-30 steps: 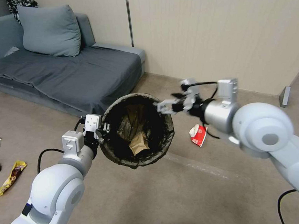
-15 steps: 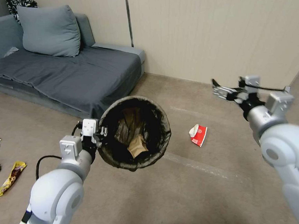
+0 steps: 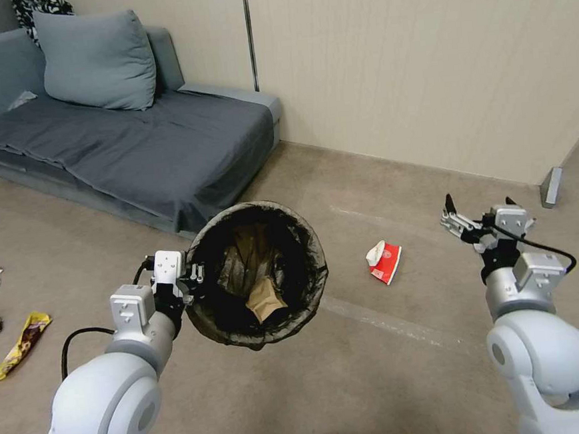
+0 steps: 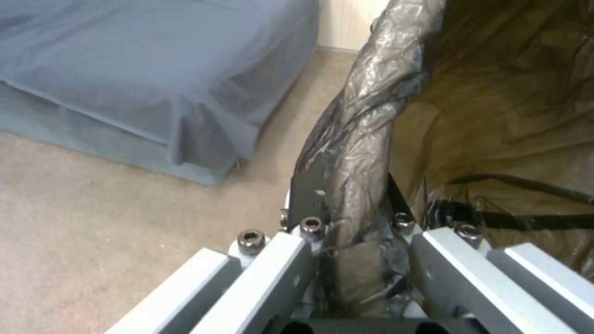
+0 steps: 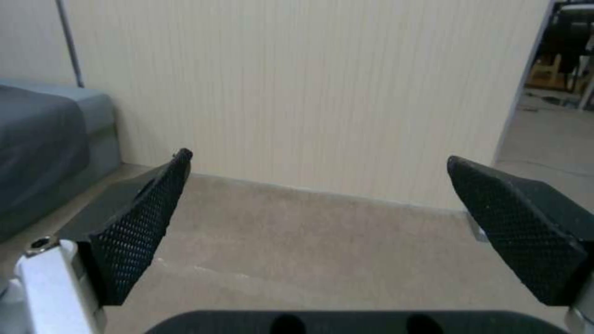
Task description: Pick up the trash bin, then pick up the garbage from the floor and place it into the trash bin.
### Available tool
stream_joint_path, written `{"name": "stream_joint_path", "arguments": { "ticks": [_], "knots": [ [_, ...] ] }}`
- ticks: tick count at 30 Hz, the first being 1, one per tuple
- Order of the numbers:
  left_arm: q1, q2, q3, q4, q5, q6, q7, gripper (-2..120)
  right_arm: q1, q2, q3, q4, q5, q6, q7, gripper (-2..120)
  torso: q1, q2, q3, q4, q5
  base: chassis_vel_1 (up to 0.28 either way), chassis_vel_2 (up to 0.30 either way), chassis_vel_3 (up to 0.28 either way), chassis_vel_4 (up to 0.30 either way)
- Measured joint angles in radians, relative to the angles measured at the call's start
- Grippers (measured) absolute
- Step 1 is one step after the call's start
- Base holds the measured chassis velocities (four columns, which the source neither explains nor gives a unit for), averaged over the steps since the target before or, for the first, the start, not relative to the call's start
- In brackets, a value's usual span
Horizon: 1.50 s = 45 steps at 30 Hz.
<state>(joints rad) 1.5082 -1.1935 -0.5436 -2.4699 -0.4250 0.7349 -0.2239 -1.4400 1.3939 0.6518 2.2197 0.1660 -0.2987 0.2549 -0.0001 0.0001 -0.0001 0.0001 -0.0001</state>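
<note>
Left gripper (image 3: 190, 276) is clamped on the rim of the trash bin (image 3: 261, 326), holding it off the floor (image 3: 383, 383). Right gripper (image 3: 480, 219) hangs empty, fingers spread wide, with a red-and-white carton (image 3: 384, 261) lying between it and the bin.

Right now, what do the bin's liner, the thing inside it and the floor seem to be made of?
The liner of the trash bin, gripped at the rim by the left gripper, looks like thin glossy dark plastic film: it crinkles and glints. The tan bag inside looks like matte creased paper. The floor looks like short beige carpet, finely textured.
</note>
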Motion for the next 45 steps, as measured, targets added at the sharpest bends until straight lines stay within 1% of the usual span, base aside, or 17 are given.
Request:
{"name": "stream_joint_path", "arguments": {
  "ticks": [7,16,18,21,23,25,26,28,29,30,33,34,38,39,42,43,45],
  "knots": [
    [0.035,-0.013,-0.001,-0.030,0.013,0.000,-0.014,0,-0.031,0.029,-0.018,-0.031,-0.024,0.047,0.015,100,0.000,0.000,0.000,0.0000,0.0001,0.000,0.000,0.000,0.000],
    [0.061,-0.046,-0.005,-0.031,0.051,0.001,-0.009,0,-0.061,0.063,-0.029,-0.063,-0.069,0.101,0.016,100,0.000,0.000,0.000,-0.0001,0.0001,0.000,0.000,0.000,0.000],
    [0.068,-0.049,-0.006,-0.031,0.067,0.001,-0.002,0,-0.077,0.075,-0.032,-0.087,-0.079,0.114,0.009,100,0.000,0.000,0.000,-0.0002,0.0000,0.000,0.000,0.000,0.000],
    [0.069,-0.047,-0.012,-0.031,0.068,0.001,0.000,0,-0.066,0.066,-0.044,-0.134,-0.099,0.112,0.001,100,0.000,0.000,0.000,-0.0003,0.0001,0.000,0.000,0.000,0.000],
    [0.068,-0.045,-0.015,-0.031,0.066,0.001,0.000,0,-0.041,0.051,-0.060,-0.163,-0.098,0.086,-0.003,100,0.000,0.000,0.000,-0.0003,0.0001,0.000,0.000,0.000,0.000],
    [0.067,-0.042,-0.018,-0.030,0.064,0.001,0.001,0,0.012,0.021,-0.090,-0.210,-0.054,0.016,-0.002,100,0.000,0.000,0.000,0.0000,0.0002,0.000,0.000,0.000,0.000],
    [0.067,-0.042,-0.018,-0.030,0.064,0.001,0.001,0,0.012,0.021,-0.090,-0.210,-0.054,0.016,-0.002,100,0.000,0.000,0.000,0.0000,0.0002,0.000,0.000,0.000,0.000],
    [0.066,-0.042,-0.021,-0.030,0.064,0.001,0.001,0,0.104,-0.021,-0.131,-0.287,0.040,-0.101,0.003,100,0.000,0.000,0.000,-0.0001,0.0002,0.000,0.000,0.000,0.000],
    [0.067,-0.043,-0.022,-0.030,0.063,0.001,0.001,0,0.145,-0.036,-0.147,-0.323,0.073,-0.133,0.003,100,0.000,0.000,0.000,-0.0001,0.0003,0.000,0.000,0.000,0.000],
    [0.067,-0.043,-0.022,-0.030,0.063,0.001,0.001,0,0.145,-0.036,-0.147,-0.323,0.073,-0.133,0.003,100,0.000,0.000,0.000,-0.0001,0.0003,0.000,0.000,0.000,0.000],
    [0.070,-0.042,-0.030,-0.031,0.061,0.001,0.002,0,0.275,-0.076,-0.193,-0.418,0.175,-0.214,-0.006,100,0.000,0.000,0.000,0.0000,-0.0001,0.000,0.000,0.000,0.000],
    [0.070,-0.042,-0.030,-0.031,0.061,0.001,0.002,0,0.275,-0.076,-0.193,-0.418,0.175,-0.214,-0.006,100,0.000,0.000,0.000,0.0000,-0.0001,0.000,0.000,0.000,0.000],
    [0.065,-0.028,-0.044,-0.031,0.051,0.001,0.004,0,0.414,-0.100,-0.260,-0.535,0.334,-0.296,0.002,100,0.000,0.000,0.000,0.0001,-0.0001,0.000,0.000,0.000,0.000],
    [0.065,-0.028,-0.044,-0.031,0.051,0.001,0.004,0,0.414,-0.100,-0.260,-0.535,0.334,-0.296,0.002,100,0.000,0.000,0.000,0.0001,-0.0001,0.000,0.000,0.000,0.000],
    [0.059,-0.011,-0.049,-0.026,0.043,0.001,0.004,0,0.558,-0.096,-0.348,-0.712,0.452,-0.352,0.005,100,0.000,0.000,0.000,-0.0002,0.0000,0.000,0.000,0.000,0.000],
    [0.059,-0.011,-0.049,-0.026,0.043,0.001,0.004,0,0.558,-0.096,-0.348,-0.712,0.452,-0.352,0.005,100,0.000,0.000,0.000,-0.0002,0.0000,0.000,0.000,0.000,0.000],
    [0.059,-0.010,-0.051,-0.025,0.042,0.001,0.004,0,0.610,-0.086,-0.376,-0.774,0.473,-0.363,0.005,100,0.000,0.000,0.000,-0.0001,0.0003,0.000,0.000,0.000,0.000]
  ]
}}
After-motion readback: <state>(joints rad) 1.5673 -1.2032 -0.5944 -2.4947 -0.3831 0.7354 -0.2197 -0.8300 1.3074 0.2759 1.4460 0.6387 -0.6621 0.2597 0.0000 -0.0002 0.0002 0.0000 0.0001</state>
